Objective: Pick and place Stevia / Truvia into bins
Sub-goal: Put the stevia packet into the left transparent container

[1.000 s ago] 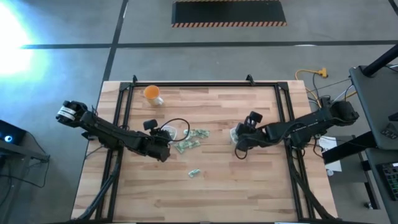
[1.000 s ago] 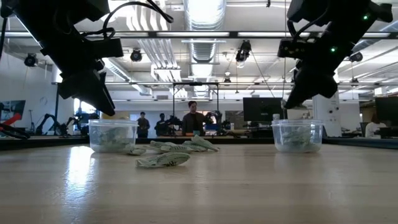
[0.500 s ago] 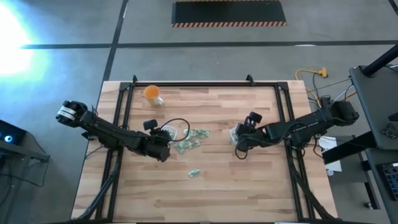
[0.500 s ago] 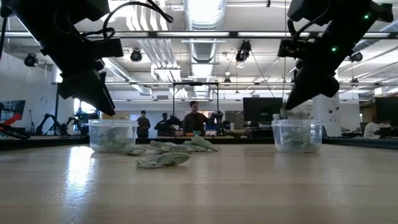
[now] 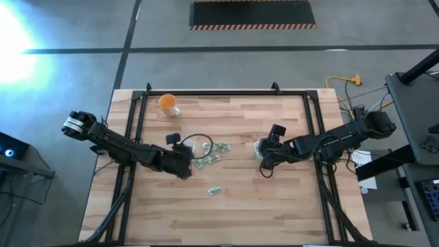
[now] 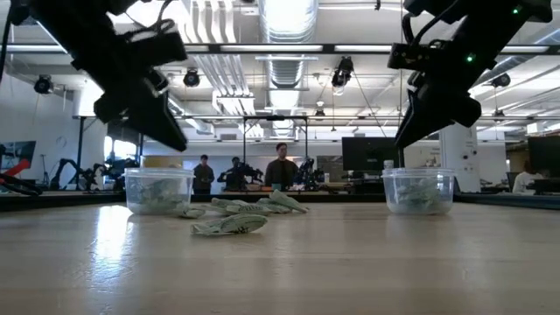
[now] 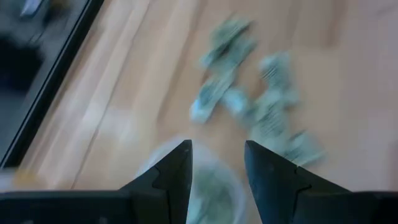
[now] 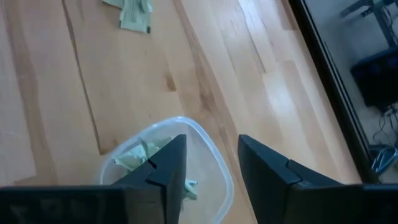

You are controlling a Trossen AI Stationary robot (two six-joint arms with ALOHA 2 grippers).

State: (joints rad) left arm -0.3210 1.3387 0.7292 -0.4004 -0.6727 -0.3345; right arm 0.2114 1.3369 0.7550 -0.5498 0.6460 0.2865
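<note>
At the table's 9 o'clock side, the left arm is seen reaching in toward centre. The left gripper point(image 5: 184, 167) is held above the left bin point(image 6: 158, 190), its fingers point(image 7: 176, 171) apart w/ nothing between them; the bin's rim shows just beneath them in the left wrist view, pale green sachets inside. An orange cup point(image 5: 167, 103) stands at approx. 11 o'clock on the wooden table point(image 5: 226, 213), well apart from the rest.

Just beside the left bin, toward 3 o'clock, a loose pile of Stevia / Truvia sachets point(image 5: 210, 155) is spread near table centre. One single sachet point(image 5: 214, 191) lies apart from the pile, toward 6 o'clock.

On the 3 o'clock side, the right gripper point(image 5: 264, 156) is held over the right bin point(image 8: 166, 167). Its fingers point(image 8: 166, 171) are apart, nothing gripped. Several sachets are seen lying in that bin. In the low view both bins rest on the tabletop, pile between them but nearer the left one; people are visible far back in the room.
</note>
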